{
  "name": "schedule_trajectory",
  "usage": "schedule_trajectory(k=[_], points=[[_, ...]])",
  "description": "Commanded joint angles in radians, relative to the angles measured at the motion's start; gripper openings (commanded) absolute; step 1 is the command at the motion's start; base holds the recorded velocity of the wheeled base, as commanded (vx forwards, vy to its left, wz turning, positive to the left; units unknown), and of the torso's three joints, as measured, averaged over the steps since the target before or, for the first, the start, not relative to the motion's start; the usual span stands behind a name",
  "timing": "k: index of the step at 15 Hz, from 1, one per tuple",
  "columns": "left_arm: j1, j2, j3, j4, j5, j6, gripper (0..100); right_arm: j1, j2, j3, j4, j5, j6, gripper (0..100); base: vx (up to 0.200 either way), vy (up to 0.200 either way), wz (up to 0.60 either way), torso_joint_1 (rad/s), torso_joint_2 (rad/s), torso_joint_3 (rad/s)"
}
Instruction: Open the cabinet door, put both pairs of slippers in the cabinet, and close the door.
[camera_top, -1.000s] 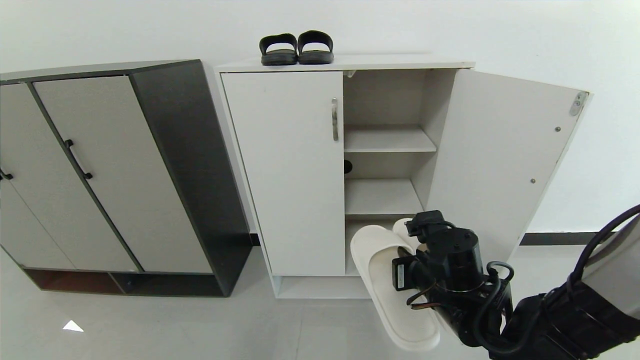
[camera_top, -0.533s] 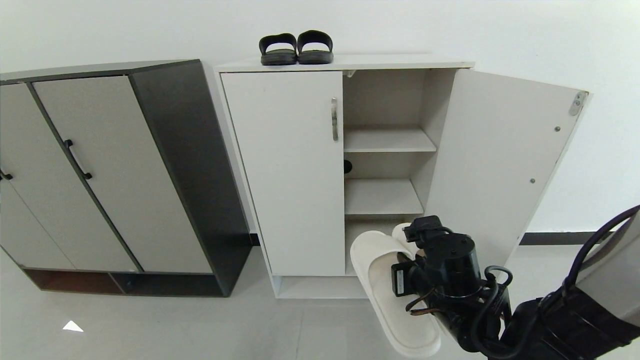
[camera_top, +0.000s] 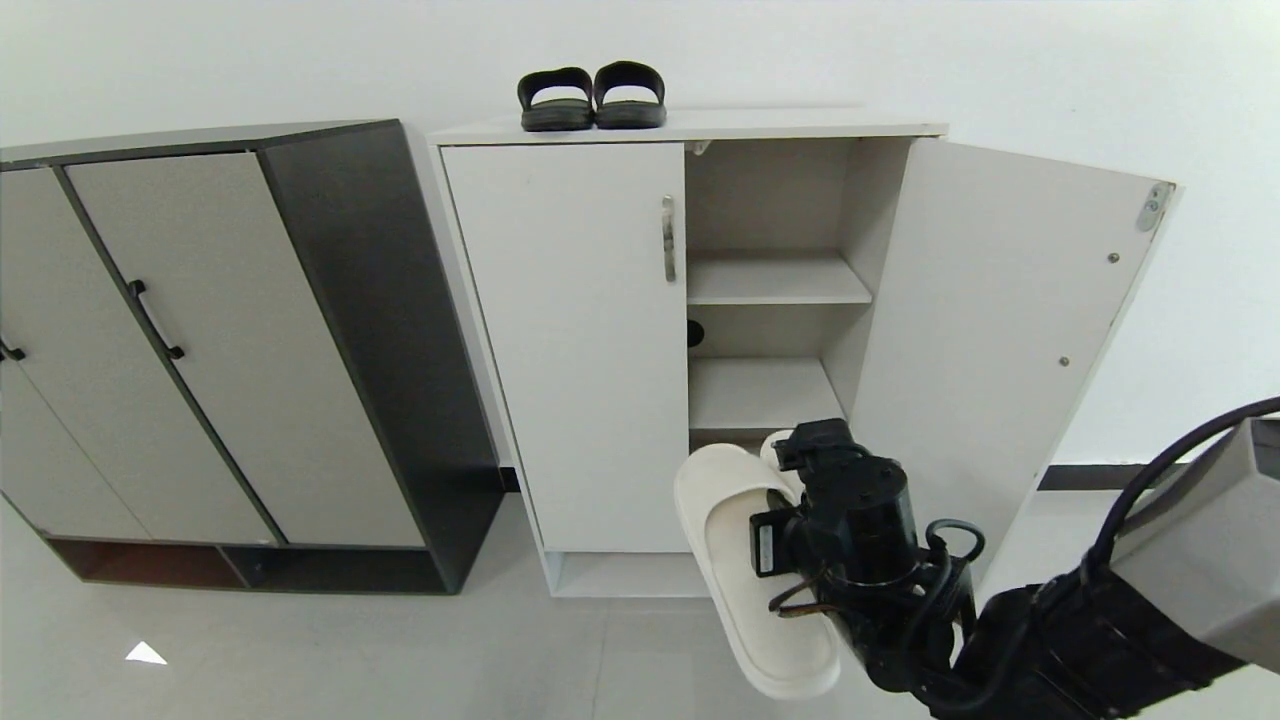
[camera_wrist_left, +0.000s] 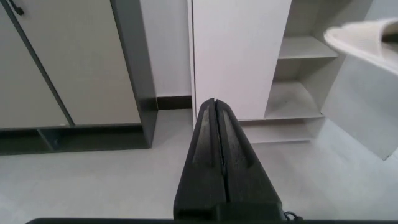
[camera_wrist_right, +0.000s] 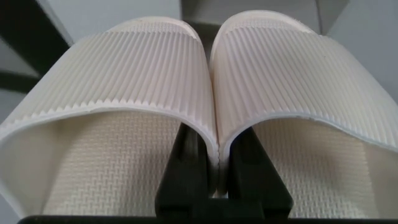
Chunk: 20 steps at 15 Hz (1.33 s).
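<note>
White slippers (camera_top: 722, 545) pinched together by inner straps in right gripper (camera_wrist_right: 214, 177), lower centre, toes toward open cabinet (camera_top: 770, 395) for shelving; left gripper (camera_wrist_left: 216, 134) closed, empty.

White cabinet (camera_top: 800, 126) sits mid-frame, its right door (camera_top: 990, 320) swung wide open and the left one shut. On top, upper centre, the black slippers (camera_top: 592, 97) sit side by side. Lower right of centre, the white slippers (camera_top: 735, 560) are pressed together, off the floor.

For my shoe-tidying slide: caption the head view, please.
Right tool holds the white slippers before the open white cabinet; black slippers sit on its top.
</note>
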Motion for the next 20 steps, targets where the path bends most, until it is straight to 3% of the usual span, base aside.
schedule_trajectory(k=[1, 3, 5, 9, 20], points=[[0.0, 0.0, 0.0, 0.001, -0.001, 0.0, 0, 0.003, 0.075, -0.15, 0.062, -0.05, 0.007, 0, 0.0, 0.0, 0.0, 0.0, 0.0, 0.0], [0.0, -0.002, 0.0, 0.001, -0.001, 0.0, 0, 0.003, 0.104, -0.31, 0.246, -0.098, 0.099, 0, 0.0, -0.1, 0.0, 0.001, 0.0, -0.001], [0.0, 0.0, 0.0, 0.001, -0.002, 0.0, 0, 0.003, 0.112, -0.38, 0.349, -0.155, 0.165, 0, 0.0, -0.2, 0.0, -0.002, 0.0, 0.002], [0.0, 0.0, 0.0, -0.001, -0.002, 0.0, 0, 0.005, 0.112, -0.379, 0.35, -0.175, 0.165, 0, 0.0, -0.2, 0.0, 0.001, 0.0, 0.0], [0.0, 0.0, 0.0, 0.001, -0.002, -0.002, 0, 0.023, 0.13, -0.337, 0.342, -0.188, 0.165, 0, 0.0, 0.0, 0.0, 0.0, 0.0, 0.0]])
